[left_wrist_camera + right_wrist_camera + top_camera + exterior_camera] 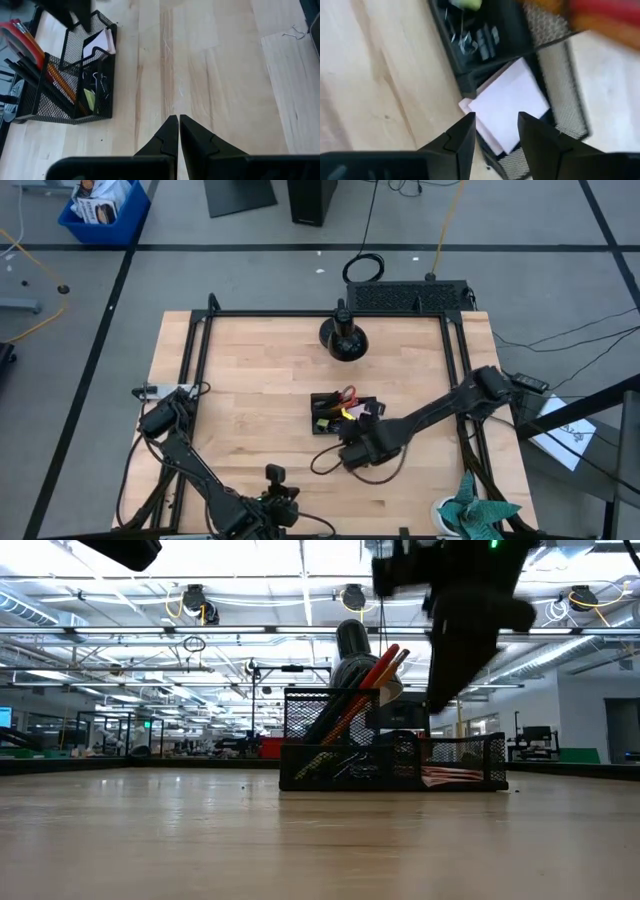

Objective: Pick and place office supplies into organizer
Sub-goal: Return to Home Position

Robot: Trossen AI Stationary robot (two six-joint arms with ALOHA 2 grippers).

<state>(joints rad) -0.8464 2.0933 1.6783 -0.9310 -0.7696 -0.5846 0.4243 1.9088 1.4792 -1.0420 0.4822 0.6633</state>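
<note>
left wrist view: organizer filled, only the parking left to do.
nearest, the left gripper is pinched shut on nothing, well short of the black wire-mesh organizer tray. the right gripper hovers just over the organizer's end compartment, its fingers spread and empty, above the pink square sticky-note pad lying flat inside. the compartments beyond hold the small black clips, the tiny yellow-green piece, the orange pencils, the black pens and the red-handled scissors, leaning up. i see no supply loose near the organizer, so the packing looks finished. what remains is lifting the right arm clear of it.
</note>
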